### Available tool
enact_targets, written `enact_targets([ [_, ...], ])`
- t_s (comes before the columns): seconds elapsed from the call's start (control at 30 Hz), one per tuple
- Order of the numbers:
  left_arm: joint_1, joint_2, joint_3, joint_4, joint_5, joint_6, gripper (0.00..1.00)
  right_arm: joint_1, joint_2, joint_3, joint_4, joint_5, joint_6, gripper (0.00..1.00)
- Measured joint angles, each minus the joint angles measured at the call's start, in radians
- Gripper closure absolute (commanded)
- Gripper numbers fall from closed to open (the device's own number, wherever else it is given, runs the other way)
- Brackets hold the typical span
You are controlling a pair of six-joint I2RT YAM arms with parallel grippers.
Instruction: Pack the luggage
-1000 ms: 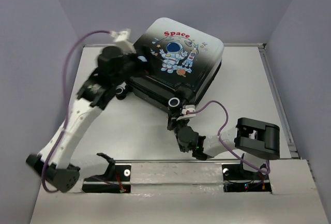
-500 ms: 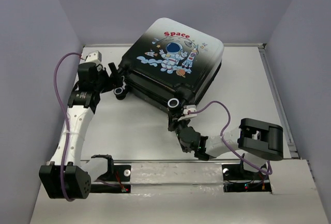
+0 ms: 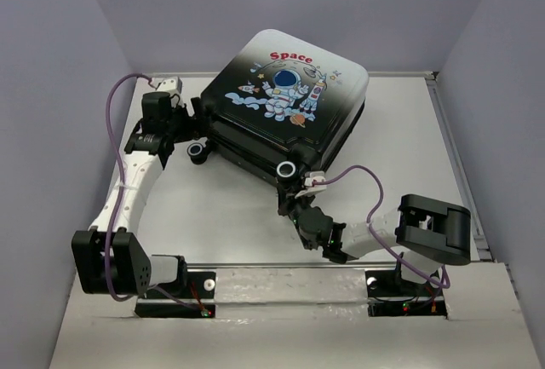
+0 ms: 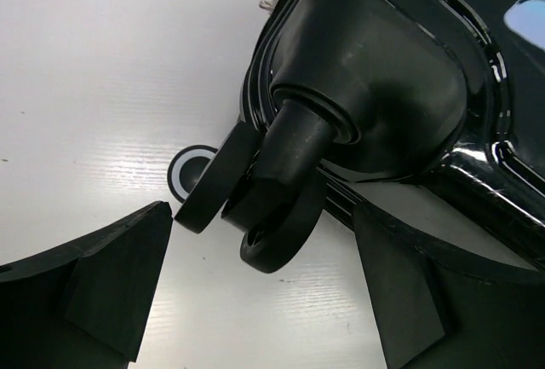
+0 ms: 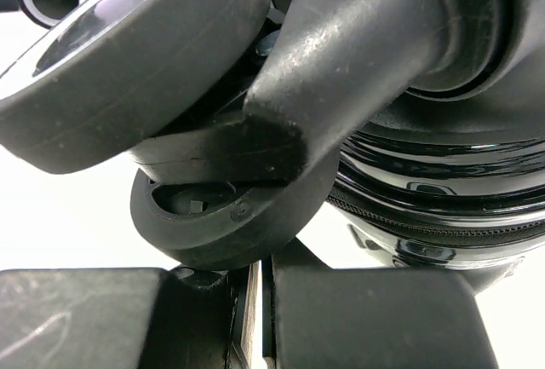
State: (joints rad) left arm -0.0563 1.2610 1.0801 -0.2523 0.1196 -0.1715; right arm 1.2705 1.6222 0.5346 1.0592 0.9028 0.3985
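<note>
The luggage (image 3: 285,100) lies shut and flat at the back middle of the table, its astronaut and red "Space" print facing up. My left gripper (image 3: 189,123) is low at its left corner, open. In the left wrist view a black caster wheel (image 4: 274,220) hangs between the spread fingers (image 4: 111,279), and the gripper (image 4: 264,296) touches nothing. My right gripper (image 3: 289,200) sits at the near corner, just under another wheel (image 3: 288,169). In the right wrist view that wheel (image 5: 226,211) rests right above the shut gripper (image 5: 266,301).
The white table (image 3: 221,216) has raised side walls and a metal rail (image 3: 281,284) at its near edge, where both arm bases stand. A purple cable (image 3: 115,122) loops off the left arm; another cable (image 3: 362,190) arcs over the right arm.
The left arm has swung down from above the luggage's left corner, and its open gripper now sits low around the left wheel. The right gripper has hardly moved.
</note>
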Motion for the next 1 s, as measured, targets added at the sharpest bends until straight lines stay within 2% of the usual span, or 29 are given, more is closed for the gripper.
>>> enact_targets([
  [0.1,-0.009,0.042,0.002,0.001,0.003,0.008,0.05,-0.001,-0.006,-0.002,-0.007,-0.004,0.000,0.93],
  [0.2,-0.012,0.075,0.011,0.002,0.004,0.013,0.23,-0.002,-0.014,-0.008,-0.011,-0.011,0.002,0.93],
  [0.23,-0.012,0.085,0.015,0.002,0.004,0.017,0.42,-0.002,-0.016,-0.010,-0.012,-0.012,0.003,0.93],
  [0.27,-0.012,0.089,0.016,0.004,0.004,0.018,0.54,-0.002,-0.018,-0.011,-0.013,-0.013,0.003,0.93],
  [0.3,-0.012,0.095,0.016,0.002,0.006,0.018,0.80,-0.002,-0.019,-0.013,-0.013,-0.013,0.006,0.93],
  [0.37,-0.011,0.092,0.021,-0.005,0.024,0.047,0.94,-0.003,-0.020,-0.013,-0.014,-0.014,0.009,0.93],
  [0.5,-0.013,0.085,0.023,-0.004,0.044,0.082,0.94,-0.006,-0.032,-0.015,-0.028,-0.019,0.010,0.93],
  [0.67,-0.026,0.072,-0.001,0.019,0.053,0.055,0.94,-0.007,-0.051,-0.018,-0.064,-0.022,0.009,0.93],
  [0.8,-0.131,-0.013,-0.108,0.087,-0.039,-0.007,0.94,-0.008,-0.051,-0.010,-0.100,0.005,0.005,0.93],
  [1.0,-0.261,-0.183,-0.308,0.226,-0.026,-0.196,0.94,-0.013,-0.030,0.063,-0.193,0.111,-0.014,0.93],
])
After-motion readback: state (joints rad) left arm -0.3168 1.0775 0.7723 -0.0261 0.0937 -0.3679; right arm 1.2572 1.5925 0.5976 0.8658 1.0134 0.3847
